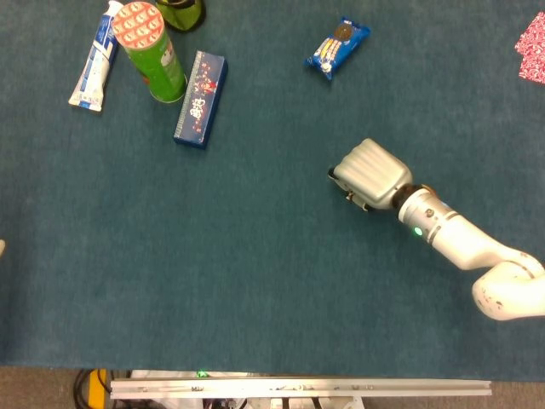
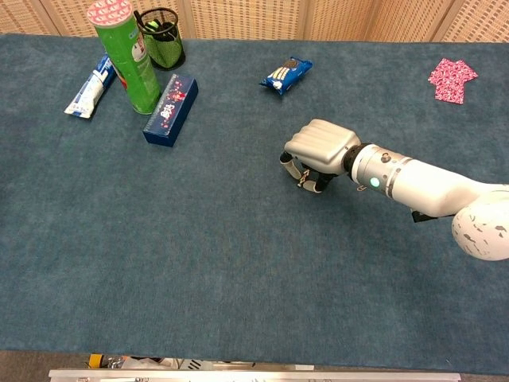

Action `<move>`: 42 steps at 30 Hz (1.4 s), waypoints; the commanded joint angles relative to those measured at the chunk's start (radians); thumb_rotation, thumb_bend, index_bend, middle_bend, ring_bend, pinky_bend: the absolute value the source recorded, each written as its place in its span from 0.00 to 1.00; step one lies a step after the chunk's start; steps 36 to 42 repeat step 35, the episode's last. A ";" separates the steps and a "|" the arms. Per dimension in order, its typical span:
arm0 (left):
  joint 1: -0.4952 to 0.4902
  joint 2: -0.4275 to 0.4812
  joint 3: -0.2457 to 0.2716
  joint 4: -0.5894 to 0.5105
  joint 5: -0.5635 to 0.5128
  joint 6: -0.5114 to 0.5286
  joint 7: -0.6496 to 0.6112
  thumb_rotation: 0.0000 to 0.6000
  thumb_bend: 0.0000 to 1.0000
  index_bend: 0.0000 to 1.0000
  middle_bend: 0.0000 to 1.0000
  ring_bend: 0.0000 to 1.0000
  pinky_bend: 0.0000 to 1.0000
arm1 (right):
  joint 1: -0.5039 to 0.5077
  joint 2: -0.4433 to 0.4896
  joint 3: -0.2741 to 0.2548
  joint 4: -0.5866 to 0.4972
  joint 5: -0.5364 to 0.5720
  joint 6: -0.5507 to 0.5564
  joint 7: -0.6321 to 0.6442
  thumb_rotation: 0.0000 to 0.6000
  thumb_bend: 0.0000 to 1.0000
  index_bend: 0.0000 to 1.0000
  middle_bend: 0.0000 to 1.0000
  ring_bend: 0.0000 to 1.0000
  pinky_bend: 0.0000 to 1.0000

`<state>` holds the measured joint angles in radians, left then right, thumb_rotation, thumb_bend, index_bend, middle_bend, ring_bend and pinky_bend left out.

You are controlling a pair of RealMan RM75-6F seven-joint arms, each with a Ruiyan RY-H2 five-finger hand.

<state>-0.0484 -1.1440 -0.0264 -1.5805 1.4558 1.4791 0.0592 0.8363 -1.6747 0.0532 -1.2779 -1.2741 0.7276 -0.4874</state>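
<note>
Right hand [image 1: 368,174] out over mid-worktop, palm down, fingers [image 2: 303,177] curled under and closing on a small, thin patterned item, tips just above the blue cloth. Left hand: only a pale sliver at the left edge of the head view, can't tell its state.

Count: 1 snack pack [image 1: 337,46], nearest other thing to the right hand, up beyond it toward the far edge, well apart. 1 green can [image 1: 150,49] upright far left, 1 tube [image 1: 95,58] lying just left of it, 1 dark blue box [image 1: 201,98] lying just right of it, 1 mesh cup [image 2: 161,37] behind the can w/ items inside. 1 pink packet [image 2: 452,79] at the far right corner.

Room: worktop [image 1: 213,256] wide open across centre and near edge; clutter all hugs the far side.
</note>
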 commanded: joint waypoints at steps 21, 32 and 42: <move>-0.005 -0.004 0.002 0.007 0.013 -0.006 -0.010 1.00 0.14 0.04 0.05 0.05 0.07 | -0.145 0.253 -0.071 -0.284 -0.147 0.201 0.234 1.00 0.34 0.70 1.00 1.00 1.00; -0.014 -0.007 0.007 -0.011 0.022 -0.017 0.014 1.00 0.14 0.04 0.05 0.05 0.07 | -0.233 0.320 -0.139 -0.311 -0.222 0.283 0.307 1.00 0.34 0.71 1.00 1.00 1.00; -0.015 -0.008 0.009 -0.015 0.022 -0.021 0.019 1.00 0.14 0.04 0.05 0.05 0.07 | -0.241 0.318 -0.134 -0.295 -0.214 0.280 0.321 1.00 0.34 0.71 1.00 1.00 1.00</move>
